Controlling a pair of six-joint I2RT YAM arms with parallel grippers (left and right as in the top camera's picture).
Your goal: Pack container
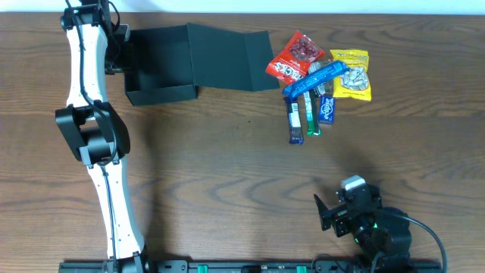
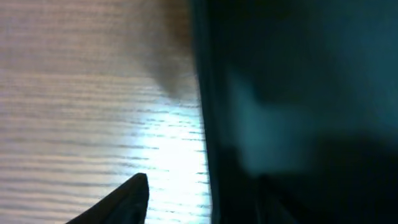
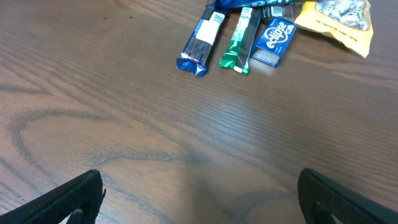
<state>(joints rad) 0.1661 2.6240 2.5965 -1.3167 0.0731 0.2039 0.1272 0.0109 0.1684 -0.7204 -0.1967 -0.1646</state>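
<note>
Overhead: the box (image 1: 159,95) sat open at the upper left of the table (image 1: 227,174), its lid (image 1: 231,61) folded out flat to the right. The left claw (image 1: 117,51) was at the box's left wall. Whether it gripped the wall could not be told from here. To the right of the lid lay a heap of snacks: a red packet (image 1: 295,57), a yellow packet (image 1: 352,76), a long blue bar (image 1: 314,78) lying across the heap, and below them a blue-white bar (image 1: 294,125), a green bar (image 1: 311,117) and gum (image 1: 326,108). The right claw (image 1: 327,214) hung above the table near the front edge, well apart from the snacks.

Left wrist: the picture was blurred. One dark finger (image 2: 127,199) showed at the bottom, over the wood, just beside the box's dark wall (image 2: 298,93), which filled the right half. The other finger could not be made out, so the claw's state could not be told.

Right wrist: the right claw (image 3: 199,199) stood wide, one finger (image 3: 68,199) in each bottom corner and only bare wood between them. Far ahead lay the blue-white bar (image 3: 202,40), the green bar (image 3: 241,40), the gum (image 3: 273,40) and the yellow packet (image 3: 339,18).
</note>
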